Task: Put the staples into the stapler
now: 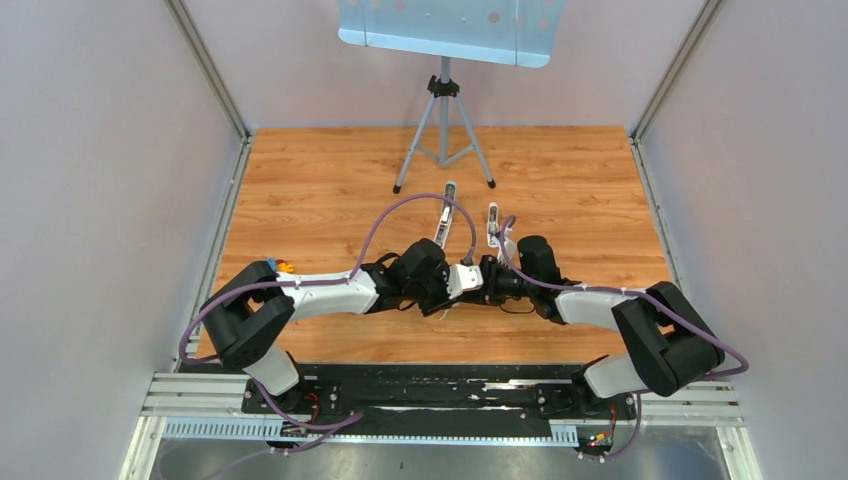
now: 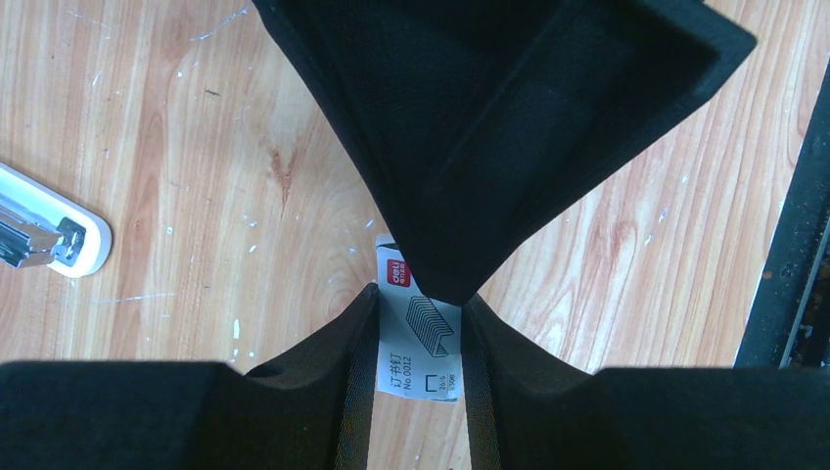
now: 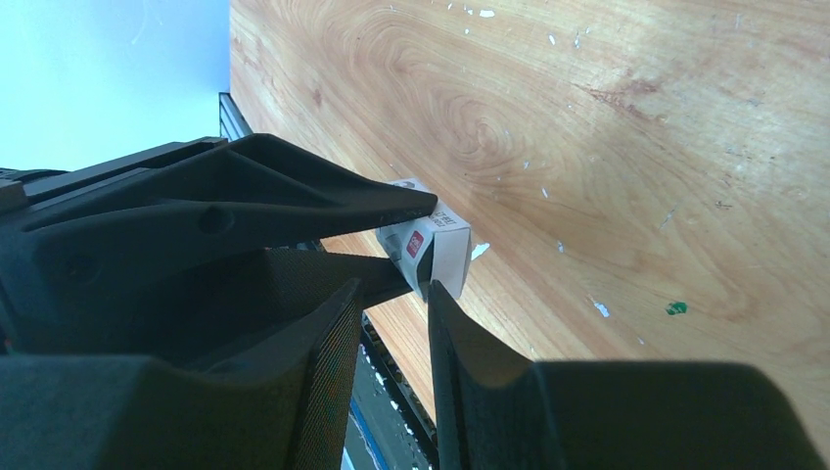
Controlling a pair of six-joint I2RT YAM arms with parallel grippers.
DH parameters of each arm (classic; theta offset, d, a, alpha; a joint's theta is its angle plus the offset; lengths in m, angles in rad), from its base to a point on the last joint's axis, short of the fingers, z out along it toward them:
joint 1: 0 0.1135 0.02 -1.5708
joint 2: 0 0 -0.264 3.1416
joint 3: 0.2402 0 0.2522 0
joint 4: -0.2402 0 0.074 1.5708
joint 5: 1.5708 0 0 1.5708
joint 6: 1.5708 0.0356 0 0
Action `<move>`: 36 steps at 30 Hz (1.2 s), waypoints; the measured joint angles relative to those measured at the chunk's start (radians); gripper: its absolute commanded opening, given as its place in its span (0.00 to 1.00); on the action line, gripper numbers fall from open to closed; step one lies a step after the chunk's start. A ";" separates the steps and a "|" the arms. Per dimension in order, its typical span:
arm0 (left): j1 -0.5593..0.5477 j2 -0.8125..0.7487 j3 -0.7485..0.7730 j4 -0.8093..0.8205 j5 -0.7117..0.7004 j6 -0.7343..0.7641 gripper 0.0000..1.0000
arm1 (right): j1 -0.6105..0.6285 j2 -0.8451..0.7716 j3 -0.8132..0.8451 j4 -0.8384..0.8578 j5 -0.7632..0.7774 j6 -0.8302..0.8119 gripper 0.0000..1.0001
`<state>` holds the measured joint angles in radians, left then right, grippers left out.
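Observation:
My left gripper (image 2: pixel 419 299) is shut on a small white carton (image 2: pixel 421 343) with a red mark and holds it above the table. The carton is hidden in the top view (image 1: pixel 463 279). My right gripper (image 3: pixel 391 286) faces it from the right with its jaws a little apart, and one fingertip (image 3: pixel 432 290) touches the carton's end (image 3: pixel 442 240). The stapler (image 1: pixel 445 216) lies on the table just beyond both grippers. Its whitish end with bare metal inside shows in the left wrist view (image 2: pixel 54 235). A second slim whitish piece (image 1: pixel 492 224) lies to its right. The staples are in the carton.
A tripod (image 1: pixel 443 130) carrying a pale blue board (image 1: pixel 450 30) stands at the back middle of the wooden table (image 1: pixel 300 180). Grey walls and metal rails (image 1: pixel 225 200) close both sides. The black base rail (image 2: pixel 793 255) runs along the near edge.

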<state>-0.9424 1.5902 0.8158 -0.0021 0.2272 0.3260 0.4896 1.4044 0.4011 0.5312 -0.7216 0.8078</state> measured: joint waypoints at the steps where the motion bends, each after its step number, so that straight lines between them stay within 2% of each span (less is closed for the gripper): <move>1: 0.000 -0.002 0.000 0.000 0.000 0.000 0.32 | 0.000 0.000 0.000 0.000 0.000 0.000 0.35; 36: 0.000 -0.008 -0.001 -0.013 0.010 0.004 0.32 | 0.000 0.054 0.000 0.083 -0.012 0.023 0.33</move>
<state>-0.9421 1.5826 0.8150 -0.0154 0.2367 0.3298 0.4896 1.4582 0.4011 0.6140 -0.7334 0.8303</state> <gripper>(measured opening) 0.344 0.336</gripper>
